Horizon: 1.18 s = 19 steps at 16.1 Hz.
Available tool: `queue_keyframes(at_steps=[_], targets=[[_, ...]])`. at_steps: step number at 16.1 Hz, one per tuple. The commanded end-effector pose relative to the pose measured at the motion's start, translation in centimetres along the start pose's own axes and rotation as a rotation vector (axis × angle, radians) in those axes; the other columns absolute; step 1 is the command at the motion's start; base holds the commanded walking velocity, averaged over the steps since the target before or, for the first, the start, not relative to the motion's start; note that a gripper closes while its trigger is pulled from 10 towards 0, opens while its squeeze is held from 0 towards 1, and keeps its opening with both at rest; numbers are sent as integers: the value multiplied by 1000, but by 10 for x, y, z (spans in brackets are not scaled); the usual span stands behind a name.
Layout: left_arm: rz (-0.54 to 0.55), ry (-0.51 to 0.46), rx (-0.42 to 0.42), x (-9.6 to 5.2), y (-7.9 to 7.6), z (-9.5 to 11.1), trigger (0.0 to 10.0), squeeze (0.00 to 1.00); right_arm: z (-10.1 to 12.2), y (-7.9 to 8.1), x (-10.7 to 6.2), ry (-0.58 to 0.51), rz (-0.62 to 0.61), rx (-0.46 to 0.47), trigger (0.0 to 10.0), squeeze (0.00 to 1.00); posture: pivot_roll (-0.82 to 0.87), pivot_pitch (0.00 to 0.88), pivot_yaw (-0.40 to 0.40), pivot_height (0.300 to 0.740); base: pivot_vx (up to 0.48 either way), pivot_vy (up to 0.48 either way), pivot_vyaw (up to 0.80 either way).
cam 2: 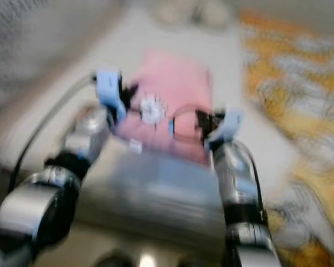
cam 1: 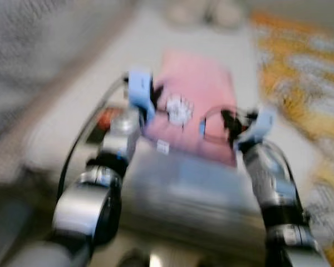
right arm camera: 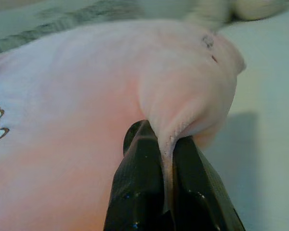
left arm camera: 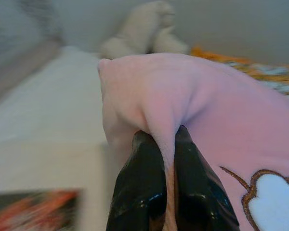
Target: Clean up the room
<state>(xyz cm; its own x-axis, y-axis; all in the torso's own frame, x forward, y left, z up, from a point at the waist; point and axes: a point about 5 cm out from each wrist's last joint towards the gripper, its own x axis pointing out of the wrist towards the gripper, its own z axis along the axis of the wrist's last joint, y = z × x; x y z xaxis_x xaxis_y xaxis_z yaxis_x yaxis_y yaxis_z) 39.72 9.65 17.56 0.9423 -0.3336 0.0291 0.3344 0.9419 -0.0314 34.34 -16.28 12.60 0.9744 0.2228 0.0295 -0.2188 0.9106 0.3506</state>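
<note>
A pink pillow is held between the two grippers, above a white surface point(cam 1: 72, 119). It is soft and plain, with a white printed figure point(cam 1: 179, 109) near its middle. The left gripper point(left arm camera: 167, 159) is clenched on a fold at one edge of the pillow, and the right gripper point(right arm camera: 166, 154) pinches a fold at the other edge. The head views are blurred; they show both silver arms and an orange patterned fabric point(cam 1: 300, 78) on the right. The left wrist view shows the brown outline of the print and pale soft toys point(left arm camera: 144, 31) behind the pillow.
</note>
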Motion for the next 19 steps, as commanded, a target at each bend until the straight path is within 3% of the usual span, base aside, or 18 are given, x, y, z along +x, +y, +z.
queue_keyframes(at_steps=[1, 8, 11, 14, 19], targets=[[8, -56, 14, 4, -3, 14, 10000, 0, 2, -14, -6, -15, -53, -18, 10000, 0, 2, 0, -14, 740, 0, 480, 419], [-4, -1, 94, 5, -7, 6, 10000, 0, -7, -16, -12, 12, -64, -35, 10000, 0, -11, 0, -11, 740, 0, 469, 0], [47, -5, 98, 3, 0, 5, 10000, 0, -13, -12, -16, 24, -51, -49, 10000, 0, -14, 0, -11, 740, 0, 0, 0], [129, 33, 117, 1, 9, -1, 10000, 0, -17, -11, -18, 33, -47, -57, 10000, 0, -16, 0, -10, 740, 472, 0, 0], [172, 38, 117, -2, 13, -5, 10000, 0, -20, -9, -19, 45, -35, -67, 10000, 0, -15, 0, -10, 740, 475, 0, 0]])
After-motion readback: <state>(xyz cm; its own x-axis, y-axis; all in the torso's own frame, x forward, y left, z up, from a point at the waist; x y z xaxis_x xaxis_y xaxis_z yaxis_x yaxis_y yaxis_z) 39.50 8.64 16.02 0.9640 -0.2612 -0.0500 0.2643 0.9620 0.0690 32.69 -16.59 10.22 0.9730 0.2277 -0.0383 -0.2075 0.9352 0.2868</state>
